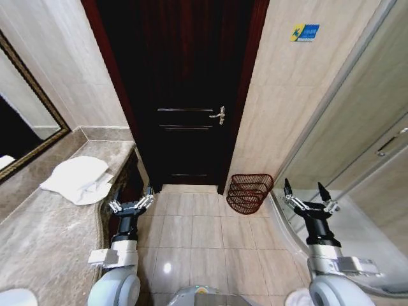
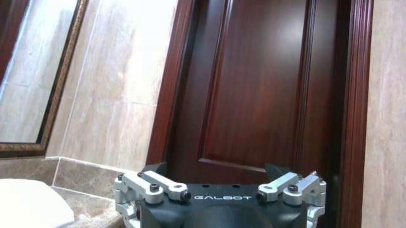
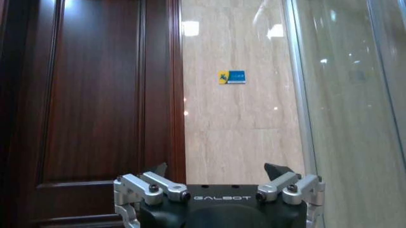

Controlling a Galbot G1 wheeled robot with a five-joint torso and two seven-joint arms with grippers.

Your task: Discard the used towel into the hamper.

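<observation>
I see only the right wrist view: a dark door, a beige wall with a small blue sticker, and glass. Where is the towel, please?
Observer: The towel lies crumpled on the marble counter, at the robot's left, below the mirror.
Operator: And the hamper?
Observer: The hamper stands on the floor tiles against the beige wall, just right of the door, beside the glass shower.
Operator: Does any arm hold something?
Observer: No. The left gripper hangs over the floor beside the counter edge, jaws open and empty, apart from the towel.
Operator: And my right one?
Observer: The right gripper is raised near the shower glass, jaws open, to the right of the hamper.
</observation>
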